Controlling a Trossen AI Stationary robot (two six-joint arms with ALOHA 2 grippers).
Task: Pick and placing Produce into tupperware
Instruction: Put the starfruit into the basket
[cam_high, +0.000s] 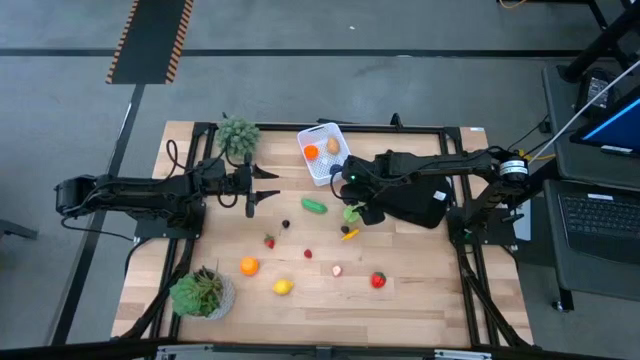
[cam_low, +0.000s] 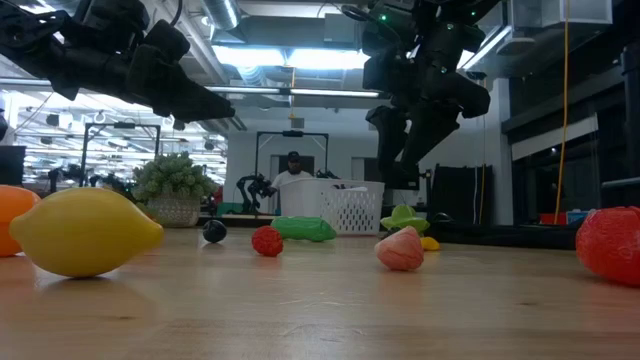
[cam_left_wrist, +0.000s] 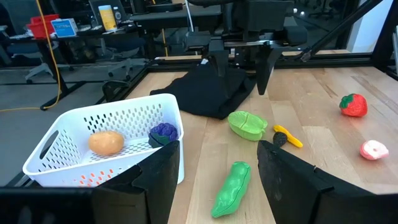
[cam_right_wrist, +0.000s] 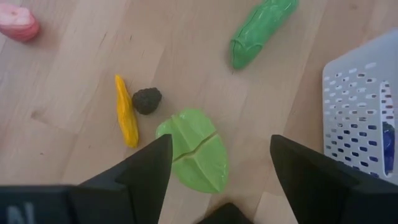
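Observation:
The white tupperware (cam_high: 322, 152) stands at the table's far middle and holds an orange piece, a tan piece (cam_left_wrist: 106, 142) and a purple piece (cam_left_wrist: 163, 132). Loose produce lies on the wood: a green pea pod (cam_high: 314, 206), a light-green leafy piece (cam_right_wrist: 194, 149), a yellow strip with a dark lump (cam_right_wrist: 126, 111), a strawberry (cam_high: 269, 241), an orange (cam_high: 248, 266), a lemon (cam_high: 283, 287) and red and pink pieces. My right gripper (cam_right_wrist: 221, 142) hangs open above the leafy piece, fingers pointing steeply down. My left gripper (cam_high: 268, 186) waits open and level, left of the tupperware.
Two green potted plants stand at the far left (cam_high: 238, 133) and near left (cam_high: 203, 293). A black folded cloth (cam_high: 415, 200) lies under my right arm, right of the tupperware. A person (cam_low: 292, 172) stands in the room beyond the table.

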